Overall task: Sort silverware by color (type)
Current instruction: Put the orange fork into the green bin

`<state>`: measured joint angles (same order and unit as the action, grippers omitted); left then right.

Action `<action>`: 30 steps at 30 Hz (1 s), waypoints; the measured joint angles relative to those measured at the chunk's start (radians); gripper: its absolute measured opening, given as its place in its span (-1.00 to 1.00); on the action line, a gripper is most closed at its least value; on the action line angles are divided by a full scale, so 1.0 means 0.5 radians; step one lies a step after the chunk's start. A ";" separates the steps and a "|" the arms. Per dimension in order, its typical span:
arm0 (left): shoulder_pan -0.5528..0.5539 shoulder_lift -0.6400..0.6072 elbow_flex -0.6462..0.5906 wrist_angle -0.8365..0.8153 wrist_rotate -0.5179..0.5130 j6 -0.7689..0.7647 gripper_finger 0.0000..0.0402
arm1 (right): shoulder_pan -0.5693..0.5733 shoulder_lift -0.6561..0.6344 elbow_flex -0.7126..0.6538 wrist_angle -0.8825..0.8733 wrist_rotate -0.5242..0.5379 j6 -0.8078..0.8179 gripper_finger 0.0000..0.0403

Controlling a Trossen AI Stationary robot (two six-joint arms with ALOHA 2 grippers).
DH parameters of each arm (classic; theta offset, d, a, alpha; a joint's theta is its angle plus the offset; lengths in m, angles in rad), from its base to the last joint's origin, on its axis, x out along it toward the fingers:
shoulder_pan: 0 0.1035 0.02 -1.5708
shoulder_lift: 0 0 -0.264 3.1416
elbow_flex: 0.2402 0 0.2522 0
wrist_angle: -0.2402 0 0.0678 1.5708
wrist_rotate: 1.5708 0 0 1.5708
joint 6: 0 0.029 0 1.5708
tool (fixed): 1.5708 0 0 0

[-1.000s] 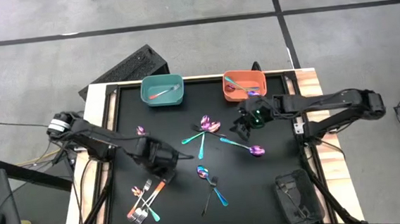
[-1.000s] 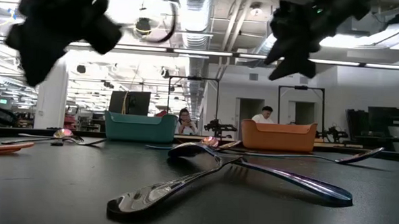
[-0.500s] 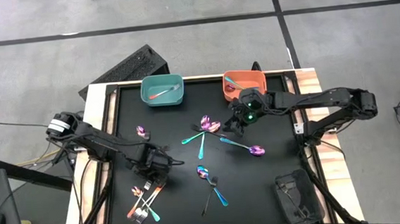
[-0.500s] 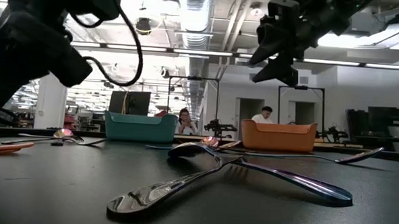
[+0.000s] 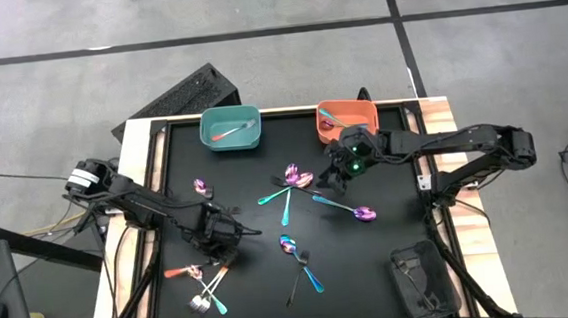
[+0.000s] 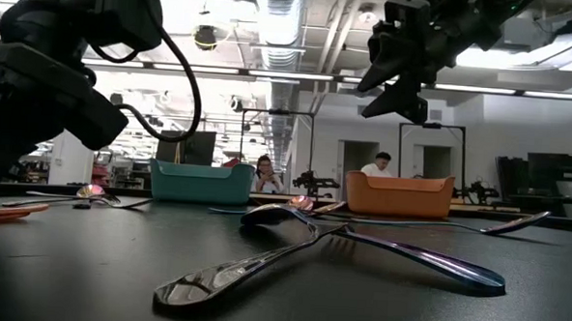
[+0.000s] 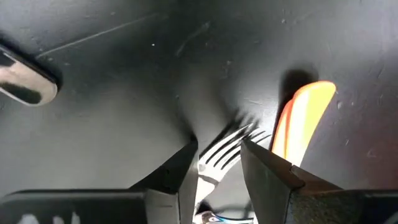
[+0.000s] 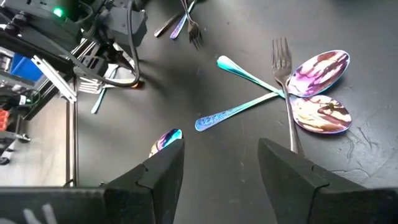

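Lying on the table: two bins, teal bin, orange bin.

Low view: silverware on the dark table.
Nearest me a fork crosses a spoon; far behind stand a teal bin and an orange bin.

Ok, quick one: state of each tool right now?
Left tool: open, fingers either side of a fork, not gripping it.
Right tool: open and empty, above the spoons.
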<state>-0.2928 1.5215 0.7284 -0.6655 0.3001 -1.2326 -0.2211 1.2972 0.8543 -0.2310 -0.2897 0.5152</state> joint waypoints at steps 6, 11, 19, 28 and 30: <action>0.061 0.000 -0.001 -0.008 -0.066 -0.002 -0.53 | -0.002 0.000 0.000 0.001 0.008 0.001 0.10; 0.193 0.002 0.041 -0.025 -0.144 0.102 -0.59 | -0.018 -0.001 0.000 0.001 0.018 0.002 0.10; 0.273 0.002 0.257 -0.398 -0.287 0.385 -0.50 | -0.050 -0.001 0.000 0.002 0.026 0.016 0.10; 0.073 0.002 0.249 -0.112 -0.291 0.226 -0.20 | -0.034 -0.001 0.000 0.001 0.037 0.038 0.10; 0.044 0.002 0.220 -0.083 -0.295 0.145 -0.14 | -0.031 -0.001 0.000 0.000 0.058 0.038 0.10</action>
<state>-0.2707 1.5227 0.8382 -0.7069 0.1524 -1.1599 -0.2363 1.2968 0.8543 -0.2309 -0.2608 0.5342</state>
